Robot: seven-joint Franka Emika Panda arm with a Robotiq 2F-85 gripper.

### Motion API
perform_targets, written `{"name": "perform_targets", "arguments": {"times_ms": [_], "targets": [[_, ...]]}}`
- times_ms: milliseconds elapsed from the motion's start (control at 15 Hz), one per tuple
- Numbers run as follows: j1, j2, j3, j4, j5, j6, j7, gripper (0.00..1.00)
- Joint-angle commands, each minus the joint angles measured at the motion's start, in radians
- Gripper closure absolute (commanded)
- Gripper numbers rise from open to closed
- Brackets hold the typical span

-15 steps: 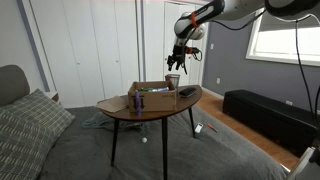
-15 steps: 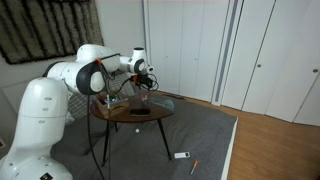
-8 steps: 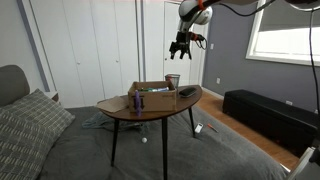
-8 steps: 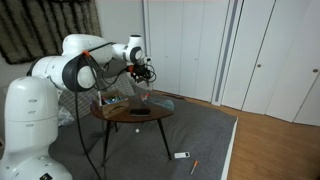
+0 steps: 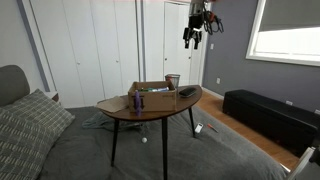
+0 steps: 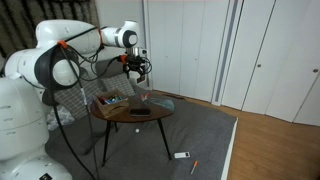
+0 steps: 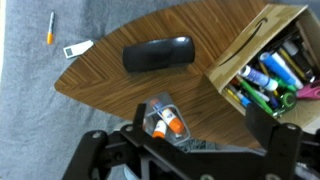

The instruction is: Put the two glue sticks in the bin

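Observation:
The bin (image 7: 160, 112) is a small see-through plastic cup standing on the oval wooden table (image 7: 110, 82). Two glue sticks (image 7: 165, 124) with white bodies and orange caps lie inside it. The bin also shows in both exterior views (image 5: 173, 82) (image 6: 146, 98). My gripper (image 7: 205, 125) is open and empty. It hangs high above the table in both exterior views (image 5: 196, 30) (image 6: 137, 66), well clear of the bin.
A brown cardboard box (image 7: 262, 50) of markers and pens stands on the table beside the bin (image 5: 150, 95). A black oblong case (image 7: 157, 54) lies on the table. Small white (image 7: 78, 47) and orange (image 7: 49, 27) items lie on the grey cloth.
The arm has risen from just above the bin to well above the table. The gripper is empty throughout.

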Motion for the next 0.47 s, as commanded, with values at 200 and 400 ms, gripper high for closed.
{"name": "perform_targets", "arguments": {"times_ms": [200, 400], "targets": [[0.007, -0.036, -0.012, -0.004, 0.001, -0.077, -0.013, 0.00], [0.007, -0.019, -0.012, -0.003, 0.001, -0.073, -0.013, 0.00]]}}
